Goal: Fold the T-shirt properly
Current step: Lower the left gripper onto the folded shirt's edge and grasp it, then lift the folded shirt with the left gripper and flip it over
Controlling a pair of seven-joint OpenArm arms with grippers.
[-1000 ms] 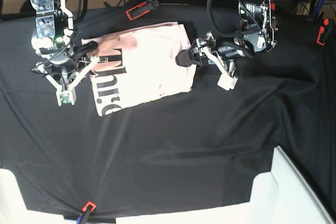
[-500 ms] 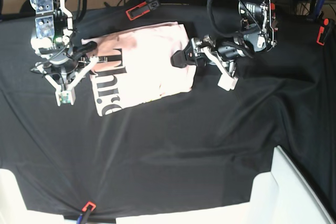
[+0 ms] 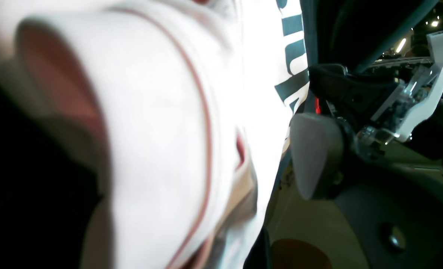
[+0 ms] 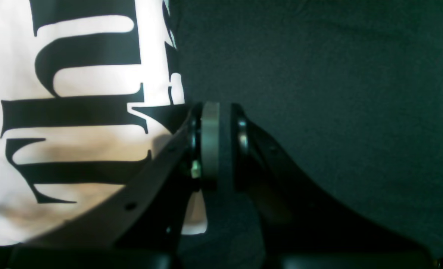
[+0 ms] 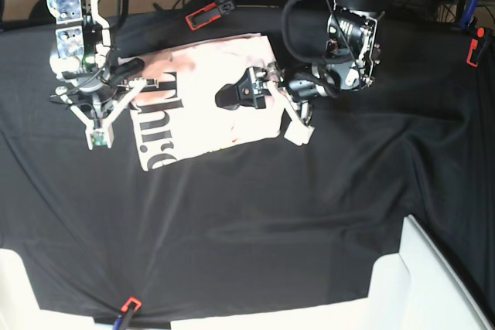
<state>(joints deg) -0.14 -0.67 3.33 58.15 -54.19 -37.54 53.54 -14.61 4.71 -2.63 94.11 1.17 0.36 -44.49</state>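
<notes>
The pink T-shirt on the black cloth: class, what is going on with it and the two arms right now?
A two-armed robot is folding the T-shirt, which lies as a partly folded bundle on the black table cloth, black lettering showing along one edge. The left tool reaches over the middle of the shirt with its jaws wide open, gripping nothing. The right tool is shut at the lettered edge; whether it pinches fabric cannot be told.

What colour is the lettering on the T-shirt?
Black, on the pale pink T-shirt; clearest in the right wrist view.
</notes>
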